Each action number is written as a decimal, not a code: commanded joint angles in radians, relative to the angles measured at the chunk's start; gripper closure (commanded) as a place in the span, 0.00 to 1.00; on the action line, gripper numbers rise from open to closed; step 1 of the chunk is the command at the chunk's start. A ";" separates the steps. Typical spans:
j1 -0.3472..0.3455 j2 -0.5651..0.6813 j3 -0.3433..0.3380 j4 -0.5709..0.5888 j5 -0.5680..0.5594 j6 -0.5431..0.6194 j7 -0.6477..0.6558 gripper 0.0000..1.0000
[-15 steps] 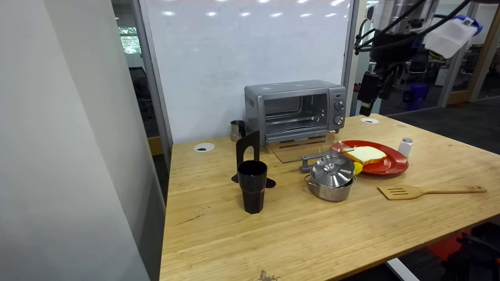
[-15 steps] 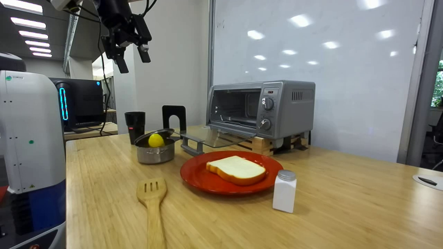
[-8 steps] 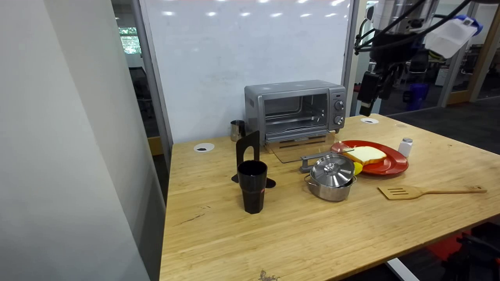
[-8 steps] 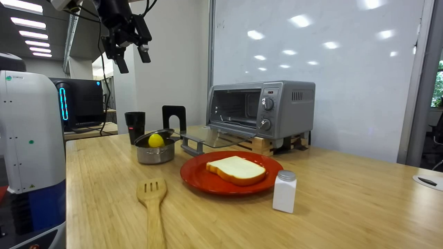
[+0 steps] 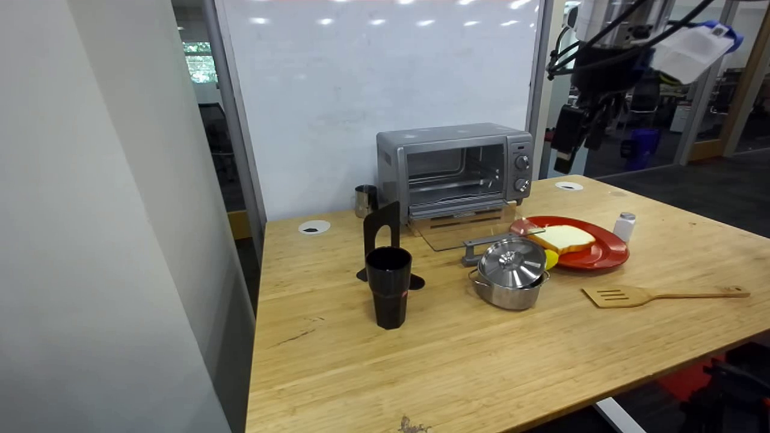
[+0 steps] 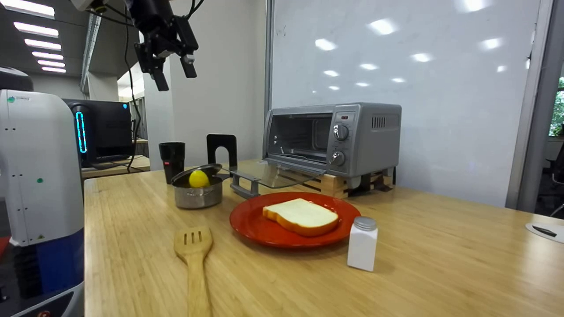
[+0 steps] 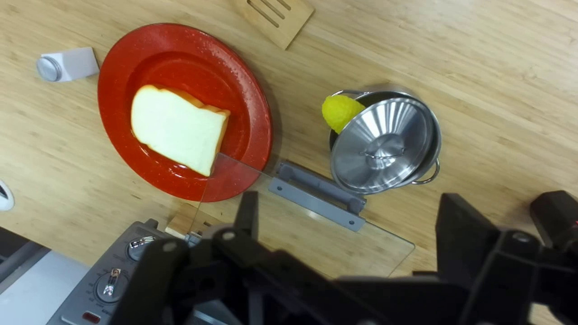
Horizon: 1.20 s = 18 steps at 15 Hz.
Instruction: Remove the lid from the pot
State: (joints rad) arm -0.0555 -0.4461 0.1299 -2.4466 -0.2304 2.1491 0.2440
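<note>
Lid [image 7: 384, 144] and pot [image 5: 508, 299] were together on the wooden table [image 5: 361, 373]: the lid sat tilted and skewed across the pot's rim, a yellow lemon [image 7: 341, 112] poking out of the gap. Crowding them was a toaster oven [image 6: 379, 136], its glass door [image 6: 286, 174] lowered, the handle [image 7: 316, 204] just beside the pot; whether handle and lid touched, I couldn't tell. By the wrist view, a corner of that glass overlapped the red plate [image 7: 253, 113], where bread [image 6: 302, 215] lay. A white shaker [image 6: 362, 246] stood just off the plate, and a wooden spatula [image 5: 637, 296] lay near it. On the pot's other side, well apart, stood a black cup [image 5: 390, 294], with a black stand [image 6: 221, 140] near it. The gripper [image 6: 175, 77] hung well above all this, its fingers [image 6: 189, 69] spread wide. Away from the oven, the table ran on past the pot to a long edge, and the widest stretch of wood lay there. I counted one lid, one pot, one lemon, one slice of bread, one plate, one spatula, one shaker and two knobs [image 6: 340, 132] on the oven.
</note>
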 commanded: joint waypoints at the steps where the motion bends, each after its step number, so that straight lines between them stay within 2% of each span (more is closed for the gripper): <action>1: 0.018 0.065 -0.084 0.081 0.018 -0.001 -0.172 0.00; 4: 0.048 0.134 -0.138 0.153 0.048 -0.016 -0.384 0.00; 8: 0.086 0.249 -0.166 0.245 0.106 -0.031 -0.601 0.00; 13: 0.113 0.383 -0.154 0.332 0.185 -0.064 -0.849 0.00; 18: 0.109 0.501 -0.127 0.389 0.184 -0.150 -1.049 0.00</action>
State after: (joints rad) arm 0.0576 -0.0246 -0.0122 -2.1229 -0.0553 2.0728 -0.6966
